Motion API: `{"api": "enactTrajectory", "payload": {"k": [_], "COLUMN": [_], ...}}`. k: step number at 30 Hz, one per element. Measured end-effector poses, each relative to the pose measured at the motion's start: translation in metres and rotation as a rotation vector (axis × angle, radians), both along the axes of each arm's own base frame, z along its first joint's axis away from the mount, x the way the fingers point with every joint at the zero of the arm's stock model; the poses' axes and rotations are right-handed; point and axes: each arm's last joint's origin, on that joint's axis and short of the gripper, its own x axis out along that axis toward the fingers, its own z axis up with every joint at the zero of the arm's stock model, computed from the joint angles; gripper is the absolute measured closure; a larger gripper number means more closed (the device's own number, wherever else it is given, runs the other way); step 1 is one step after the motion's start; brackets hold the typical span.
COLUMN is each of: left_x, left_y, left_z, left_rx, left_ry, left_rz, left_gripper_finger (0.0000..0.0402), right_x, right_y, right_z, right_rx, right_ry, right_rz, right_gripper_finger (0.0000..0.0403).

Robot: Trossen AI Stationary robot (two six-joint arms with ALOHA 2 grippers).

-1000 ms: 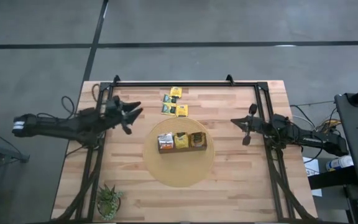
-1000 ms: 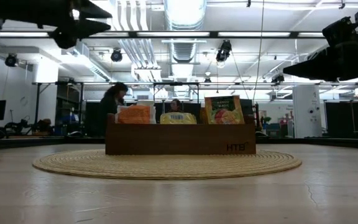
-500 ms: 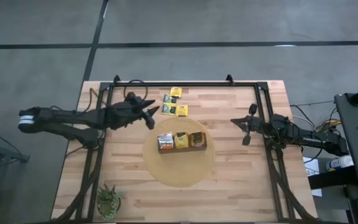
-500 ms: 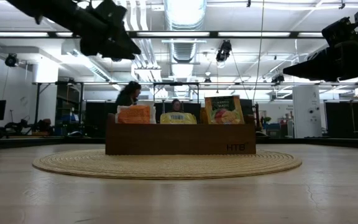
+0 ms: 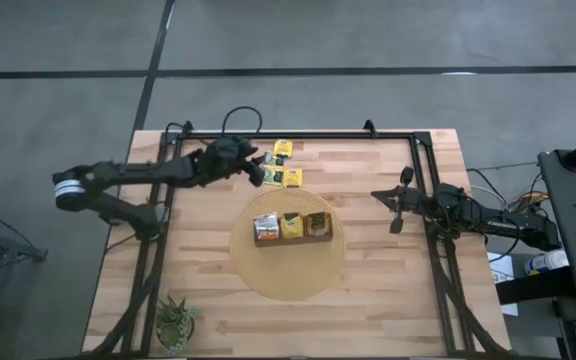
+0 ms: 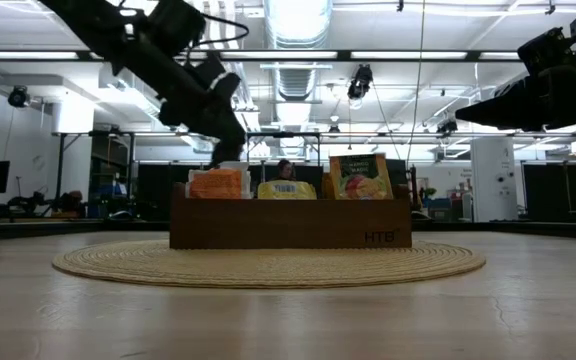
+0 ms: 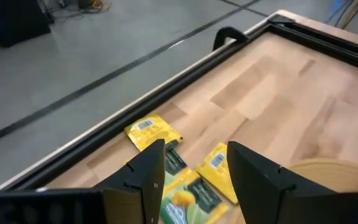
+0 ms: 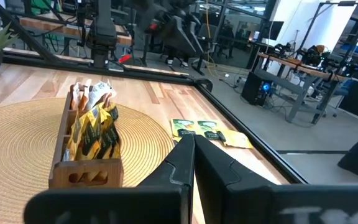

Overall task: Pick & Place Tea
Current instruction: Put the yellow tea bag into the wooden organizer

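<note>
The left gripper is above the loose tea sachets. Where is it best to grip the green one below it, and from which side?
Probably from straight above. The green sachet lies flat on the table, overlapped by yellow sachets, so the open left gripper should pinch across its free edges. It is too thin to grip from the side.

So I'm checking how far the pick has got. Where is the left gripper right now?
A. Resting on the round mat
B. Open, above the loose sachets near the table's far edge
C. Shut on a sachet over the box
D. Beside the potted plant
B: the left gripper hovers open over the loose tea sachets by the far edge, its fingers apart with a sachet showing between them, nothing held.
</note>
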Motion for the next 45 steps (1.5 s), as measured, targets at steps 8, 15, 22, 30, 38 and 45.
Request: {"api": "enactTrajectory", "payload": {"k": [8,15,22,30,38,45], "left_x": [0.028,0.06,0.079,0.081,0.076,0.073], "left_y": [0.024,0.042,0.06,0.082,0.088,0.091], "left_z": [-0.011,-0.015,-0.027,-0.031,-0.032,-0.036], "left_rx": [-0.044,-0.031,-0.055,-0.059,-0.076,-0.1], "left_ry": [0.058,0.148,0.272,0.3,0.32,0.332], "left_rz": [-0.051,-0.08,-0.085,-0.045,-0.025,-0.04], "left_gripper_finger": [0.0235,0.0235,0.0235,0.0235,0.0235,0.0235], "right_x": [0.0,0.0,0.0,0.0,0.0,0.0], "right_y": [0.0,0.0,0.0,0.0,0.0,0.0], "right_z": [0.0,0.0,0.0,0.0,0.0,0.0], "right_rx": [0.0,0.0,0.0,0.0,0.0,0.0], "right_ry": [0.0,0.0,0.0,0.0,0.0,0.0], "right_rz": [0.0,0.0,0.001,0.001,0.0,0.0], "right_gripper_finger": [0.0394,0.0394,0.0394,0.0394,0.0394,0.0394]}}
